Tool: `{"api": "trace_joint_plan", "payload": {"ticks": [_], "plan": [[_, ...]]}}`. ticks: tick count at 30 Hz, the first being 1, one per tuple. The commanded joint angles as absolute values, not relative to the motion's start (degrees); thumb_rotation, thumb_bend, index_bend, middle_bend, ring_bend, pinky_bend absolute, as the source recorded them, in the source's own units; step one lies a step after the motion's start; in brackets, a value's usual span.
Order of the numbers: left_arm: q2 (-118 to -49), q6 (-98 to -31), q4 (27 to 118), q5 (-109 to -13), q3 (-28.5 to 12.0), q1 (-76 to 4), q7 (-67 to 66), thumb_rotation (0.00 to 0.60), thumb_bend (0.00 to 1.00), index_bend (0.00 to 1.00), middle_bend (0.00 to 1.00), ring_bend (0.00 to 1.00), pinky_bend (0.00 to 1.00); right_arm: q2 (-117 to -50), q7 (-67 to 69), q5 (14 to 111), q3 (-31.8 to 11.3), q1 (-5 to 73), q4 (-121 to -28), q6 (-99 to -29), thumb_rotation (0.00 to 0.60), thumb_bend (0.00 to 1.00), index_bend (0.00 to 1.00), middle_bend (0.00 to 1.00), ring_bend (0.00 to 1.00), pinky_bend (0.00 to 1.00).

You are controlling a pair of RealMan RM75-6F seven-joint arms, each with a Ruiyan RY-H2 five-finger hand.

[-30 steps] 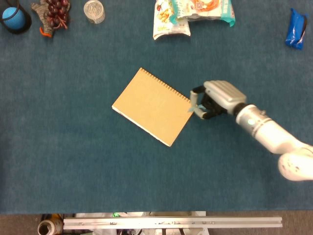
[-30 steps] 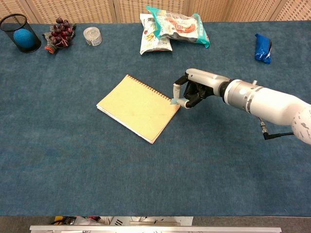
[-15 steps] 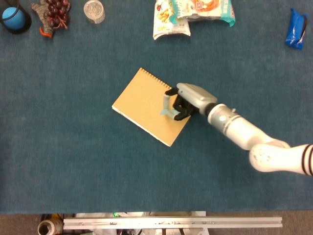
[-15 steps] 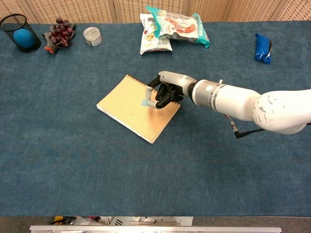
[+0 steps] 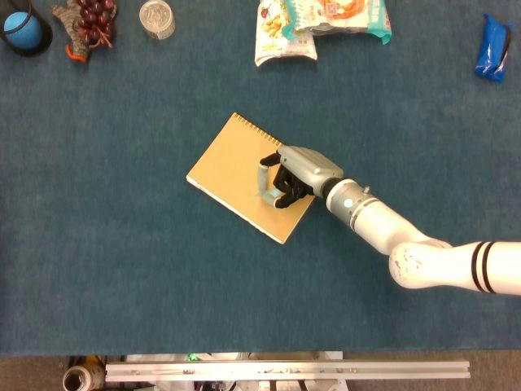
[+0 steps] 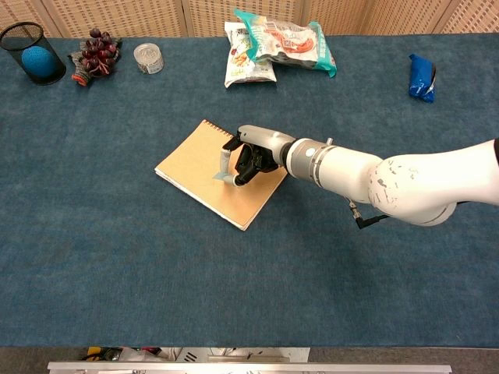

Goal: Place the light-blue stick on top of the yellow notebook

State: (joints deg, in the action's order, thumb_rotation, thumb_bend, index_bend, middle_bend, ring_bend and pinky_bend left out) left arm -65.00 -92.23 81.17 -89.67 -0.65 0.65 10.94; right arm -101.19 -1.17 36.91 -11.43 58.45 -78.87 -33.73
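Light-blue stick (image 5: 264, 181) is grasped by the right hand (image 5: 295, 173) over the yellow notebook (image 5: 236, 171). Notebook lies mid-table, well clear of every edge. Contact between stick and notebook cannot be determined.

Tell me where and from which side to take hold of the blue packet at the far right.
Grip the blue packet across its narrow middle, coming from above. It lies flat on the table, its long axis running roughly front to back, apart from everything else, so the fingers could close on its two long sides. This is a judgement from its pose only.
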Motion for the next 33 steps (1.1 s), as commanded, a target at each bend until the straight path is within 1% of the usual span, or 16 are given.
{"api": "trace_joint_plan", "payload": {"ticks": [1,8,33], "plan": [[-65.0,-92.2,81.1,-89.7,-0.7,0.6,11.0,0.6,0.27,0.14,0.18,0.17,0.17,-101.3,-1.7,36.5,-11.0,58.6,-78.8,-34.2,0.6,0.29,0.54,1.0,1.0,1.0],[-65.0,-92.0,81.1,-90.0,-0.6,0.4,11.0,0.6,0.27,0.14,0.18,0.17,0.17,-101.2,-2.2,36.7,-10.6,58.0,-78.9,-35.3,0.6,0.23,0.48,1.0,1.0,1.0],[-65.2,-91.9,81.3,-90.4,-0.4,0.2,10.6,0.6,0.27,0.14,0.18,0.17,0.17,-97.9,-4.0,39.4,-9.0,54.8,-82.2,-38.3,0.6,0.23,0.46,1.0,1.0,1.0]]}}
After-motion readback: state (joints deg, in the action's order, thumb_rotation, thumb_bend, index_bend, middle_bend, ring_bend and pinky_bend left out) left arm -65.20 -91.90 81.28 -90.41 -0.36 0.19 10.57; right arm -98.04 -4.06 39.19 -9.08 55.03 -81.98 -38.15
